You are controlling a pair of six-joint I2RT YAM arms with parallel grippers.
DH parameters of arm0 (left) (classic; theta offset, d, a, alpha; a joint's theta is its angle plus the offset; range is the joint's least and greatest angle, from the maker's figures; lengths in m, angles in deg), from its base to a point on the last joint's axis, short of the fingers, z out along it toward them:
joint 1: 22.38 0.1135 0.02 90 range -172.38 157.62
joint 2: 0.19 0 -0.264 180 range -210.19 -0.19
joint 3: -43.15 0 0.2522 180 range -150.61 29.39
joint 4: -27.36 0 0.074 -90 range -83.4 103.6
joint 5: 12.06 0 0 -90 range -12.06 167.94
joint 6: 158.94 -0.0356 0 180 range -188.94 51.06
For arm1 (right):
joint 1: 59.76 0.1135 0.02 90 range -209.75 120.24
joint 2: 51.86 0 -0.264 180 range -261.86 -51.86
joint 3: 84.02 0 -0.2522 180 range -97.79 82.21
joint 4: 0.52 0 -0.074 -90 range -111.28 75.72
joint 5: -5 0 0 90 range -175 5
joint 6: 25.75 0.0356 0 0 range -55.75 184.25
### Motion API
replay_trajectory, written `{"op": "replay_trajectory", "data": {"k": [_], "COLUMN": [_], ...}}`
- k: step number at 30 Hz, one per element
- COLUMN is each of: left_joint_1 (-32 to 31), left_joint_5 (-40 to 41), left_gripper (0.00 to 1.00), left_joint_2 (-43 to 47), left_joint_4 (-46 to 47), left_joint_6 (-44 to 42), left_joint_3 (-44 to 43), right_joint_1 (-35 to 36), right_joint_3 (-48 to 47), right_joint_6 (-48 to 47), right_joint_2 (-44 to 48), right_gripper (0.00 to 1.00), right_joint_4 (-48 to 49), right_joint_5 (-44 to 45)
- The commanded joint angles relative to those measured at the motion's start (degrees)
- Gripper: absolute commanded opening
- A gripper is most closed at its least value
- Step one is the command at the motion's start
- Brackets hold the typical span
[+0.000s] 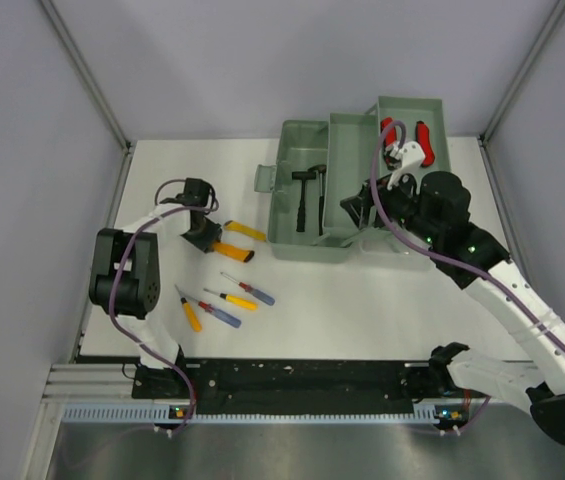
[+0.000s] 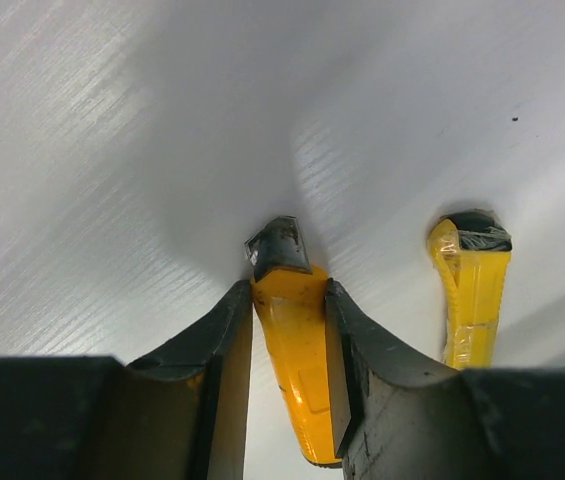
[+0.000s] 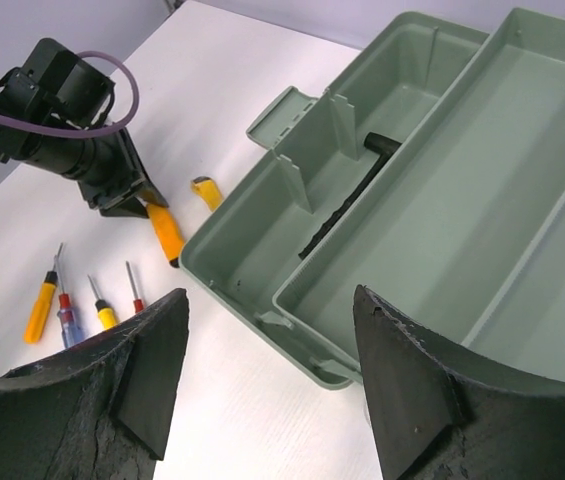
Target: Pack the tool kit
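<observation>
At lower centre of the left wrist view, the left gripper [image 2: 287,296] was clamped on a yellow tool. It lay on the white table [image 1: 412,300], left of the open green plastic toolbox [image 1: 312,250]. The right gripper [image 3: 270,300] hung spread apart above that box.

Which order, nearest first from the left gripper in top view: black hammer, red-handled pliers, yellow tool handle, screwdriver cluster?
1. Yellow tool handle, clamped in left gripper.
2. Screwdriver cluster, near side.
3. Black hammer, in green toolbox.
4. Red-handled pliers, far right.
</observation>
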Motion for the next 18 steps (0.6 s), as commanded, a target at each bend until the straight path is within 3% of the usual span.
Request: {"op": "replay_trajectory", "data": {"k": [1, 6, 11, 18], "left_joint_1": [0.2, -0.1, -2.1, -2.2], "left_joint_5": [-2.2, -8.9, -11.6, -18.3], "left_gripper": [0.00, 0.00, 0.00, 0.00], "left_joint_2": [3.1, 12.9, 21.9, 33.0], "left_joint_4": [3.3, 10.7, 8.2, 10.0], "left_joint_6": [-4.2, -10.2, -19.3, -26.2], "left_joint_3": [2.3, 6.1, 3.2, 0.6], "right_joint_1": [0.3, 0.3, 0.3, 0.4], "right_joint_3": [-0.3, -0.3, 0.1, -1.0], "right_joint_6": [1.0, 1.9, 5.2, 9.8], "right_joint_2": [0.7, -1.0, -2.5, -6.0], "right_gripper": [0.66, 0.70, 0.87, 0.91], "right_joint_4": [1.7, 3.1, 7.4, 13.3], "right_joint_5": [-5.1, -13.8, -21.7, -28.9]}}
